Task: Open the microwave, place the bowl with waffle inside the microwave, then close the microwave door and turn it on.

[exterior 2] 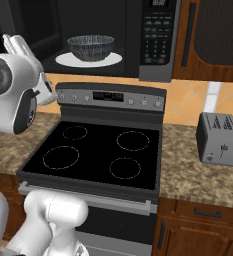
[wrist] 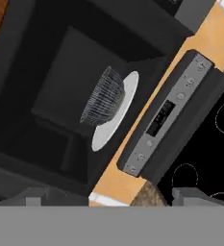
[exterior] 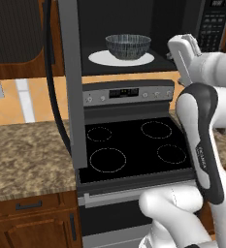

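bowl [exterior: 128,46] on white turntable [exterior: 99,58] inside open microwave [exterior 2: 133,35]. microwave door [exterior: 71,82] swung wide over stove [exterior 2: 100,152]. gripper [wrist: 111,199] jaws spread apart, holding nothing.

The ribbed grey-blue bowl [exterior: 128,46] stands upright on the white turntable inside the microwave [exterior 2: 153,35], whose door [exterior: 71,82] hangs open.

Ribbed grey-blue bowl [exterior: 128,46] on the white turntable: interior not visible, contents undeterminable. Dark grey microwave [exterior 2: 155,40] cut off by top edge.
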Robot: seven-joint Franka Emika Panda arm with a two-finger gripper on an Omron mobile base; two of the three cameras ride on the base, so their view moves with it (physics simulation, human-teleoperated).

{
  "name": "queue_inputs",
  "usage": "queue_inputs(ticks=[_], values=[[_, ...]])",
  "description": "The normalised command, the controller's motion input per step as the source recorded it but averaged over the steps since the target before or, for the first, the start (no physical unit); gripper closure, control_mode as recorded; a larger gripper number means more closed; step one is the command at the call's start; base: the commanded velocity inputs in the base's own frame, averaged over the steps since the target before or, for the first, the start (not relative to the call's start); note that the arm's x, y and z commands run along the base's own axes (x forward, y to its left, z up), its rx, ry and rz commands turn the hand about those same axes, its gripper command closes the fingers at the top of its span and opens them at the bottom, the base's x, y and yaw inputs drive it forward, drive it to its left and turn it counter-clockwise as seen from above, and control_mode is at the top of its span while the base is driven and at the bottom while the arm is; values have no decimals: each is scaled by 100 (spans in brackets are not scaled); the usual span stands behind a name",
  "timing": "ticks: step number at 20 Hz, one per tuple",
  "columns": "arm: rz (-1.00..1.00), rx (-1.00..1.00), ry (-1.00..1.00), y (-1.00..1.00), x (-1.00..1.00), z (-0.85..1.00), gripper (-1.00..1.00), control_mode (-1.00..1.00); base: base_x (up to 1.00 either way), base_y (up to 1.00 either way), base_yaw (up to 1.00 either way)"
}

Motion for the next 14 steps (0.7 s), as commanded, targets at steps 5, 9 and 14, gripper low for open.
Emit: queue_inputs(ticks=[5,9,14], values=[[-3,-46,-4,0,-100,8,-100,-100,0,0,0],[0,-43,-13,0,-100,28,-100,-100,0,0,0],[0,-36,-12,-2,-100,29,-100,-100,0,0,0]])
